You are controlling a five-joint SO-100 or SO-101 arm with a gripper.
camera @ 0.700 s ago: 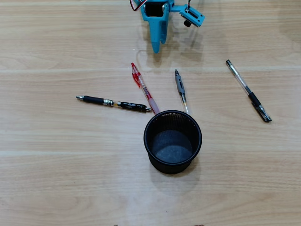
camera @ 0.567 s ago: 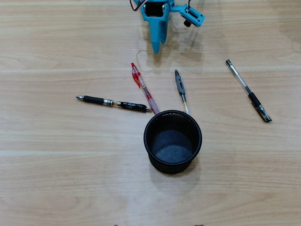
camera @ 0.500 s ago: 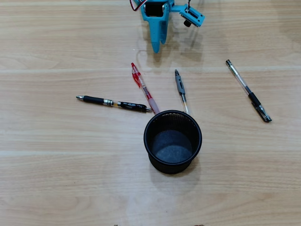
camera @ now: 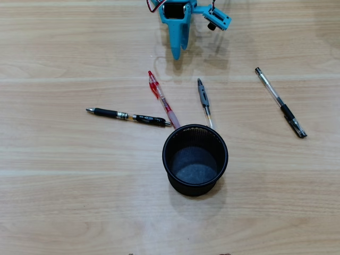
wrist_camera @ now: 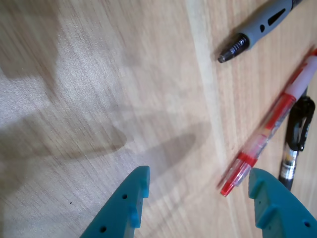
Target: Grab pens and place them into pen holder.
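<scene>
The black mesh pen holder [camera: 166,159] stands upright and empty near the table's middle in the overhead view. Several pens lie flat around it: a red and clear pen [camera: 163,106], a black pen [camera: 130,116], a grey pen [camera: 204,101] and, far right, a clear pen with black ends [camera: 280,102]. My blue gripper [camera: 178,53] hovers at the top edge, above the red pen's tip, holding nothing. In the wrist view the gripper [wrist_camera: 198,173] is open over bare wood, with the red pen [wrist_camera: 270,136] by its right finger, the grey pen's tip [wrist_camera: 257,27] at upper right and the black pen [wrist_camera: 295,144] at the edge.
Light wooden table [camera: 64,186] all round. The red and grey pens' lower ends reach the holder's far rim.
</scene>
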